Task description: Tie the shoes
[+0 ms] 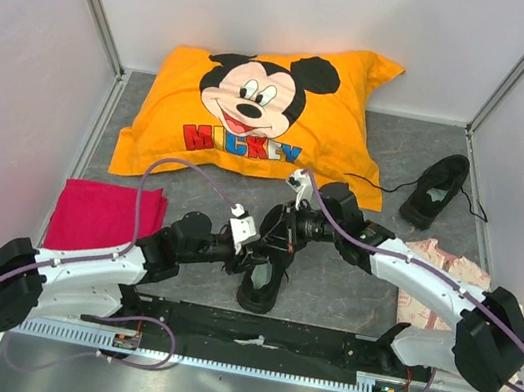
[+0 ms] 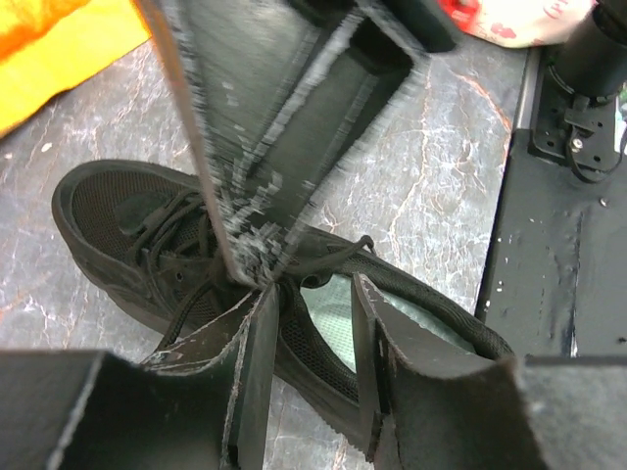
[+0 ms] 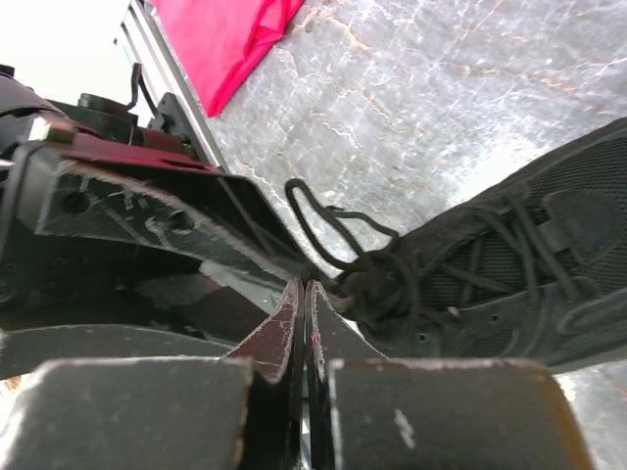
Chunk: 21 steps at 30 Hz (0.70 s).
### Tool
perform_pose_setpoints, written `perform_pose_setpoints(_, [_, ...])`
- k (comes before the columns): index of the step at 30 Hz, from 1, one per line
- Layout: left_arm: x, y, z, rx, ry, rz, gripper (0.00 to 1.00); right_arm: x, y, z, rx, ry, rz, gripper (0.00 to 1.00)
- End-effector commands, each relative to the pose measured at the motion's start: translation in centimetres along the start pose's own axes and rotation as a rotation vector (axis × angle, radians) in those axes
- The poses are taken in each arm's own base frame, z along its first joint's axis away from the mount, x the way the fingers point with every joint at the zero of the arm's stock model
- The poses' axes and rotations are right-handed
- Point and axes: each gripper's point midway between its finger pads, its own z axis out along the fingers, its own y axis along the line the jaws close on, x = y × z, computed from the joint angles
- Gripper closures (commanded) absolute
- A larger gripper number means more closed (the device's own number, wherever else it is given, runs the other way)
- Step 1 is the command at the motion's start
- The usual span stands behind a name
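Top external view first: we see the near shoe (image 1: 262, 282) lying on the grey marbled table (image 1: 348, 282), a little toward 6 o'clock from the middle, with both arms bent in over it. The far shoe (image 1: 435, 191) sits well apart at about 2 o'clock, its thin lace trailing loose on the table on both sides. An orange Mickey pillow (image 1: 256, 114) fills the 12 o'clock side, a red cloth (image 1: 101, 213) lies at 8 o'clock, and some pale printed packets (image 1: 442, 268) lie near 4 o'clock beside the right arm.

From the left wrist we look down on the near shoe's laced top, with its toe at 9 o'clock in that picture and its heel at 4 o'clock, close to the black base plate (image 2: 558, 264). The left gripper (image 2: 313, 294) has its jaws spread, with nothing between them but the shoe's collar and a strip of pale insole (image 2: 328, 313) below. One finger tip sits just beside the knot of the lace (image 2: 323, 259).

From the right wrist, the right gripper (image 3: 304, 286) has its fingers (image 3: 279, 333) pressed flat together, the tips right at the bundle of lace at the shoe's tongue. They look pinched on a strand there (the strand itself is too thin for us to see between the pads). A loose loop of lace stands up at 12 o'clock from those tips.
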Motion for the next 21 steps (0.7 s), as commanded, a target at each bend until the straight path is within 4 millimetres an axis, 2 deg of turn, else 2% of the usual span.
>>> perform_pose_setpoints(1, [-3.0, 1.0, 0.7, -0.066, -0.077, -0.072, 0.57, -1.4, 1.8, -0.1, -0.027, -0.088, 0.011, 1.00])
perform_pose_setpoints(8, [-3.0, 1.9, 0.7, -0.124, -0.073, -0.132, 0.58, -1.2, 1.7, -0.4, -0.010, -0.107, 0.051, 1.00])
perform_pose_setpoints(12, [-2.9, 1.9, 0.6, -0.130, -0.074, -0.165, 0.66, -1.1, 1.4, -0.5, 0.005, -0.114, 0.067, 1.00])
perform_pose_setpoints(14, [-3.0, 1.9, 0.6, -0.134, -0.079, -0.171, 0.66, -0.9, 1.2, -0.5, 0.014, -0.116, 0.074, 1.00])
perform_pose_setpoints(18, [-3.0, 1.7, 0.5, -0.123, -0.079, -0.182, 0.58, -0.7, 1.1, -0.5, 0.019, -0.116, 0.086, 1.00])
perform_pose_setpoints(21, [-3.1, 1.7, 0.5, -0.124, -0.080, -0.191, 0.57, -0.6, 0.9, -0.5, 0.021, -0.116, 0.087, 1.00])
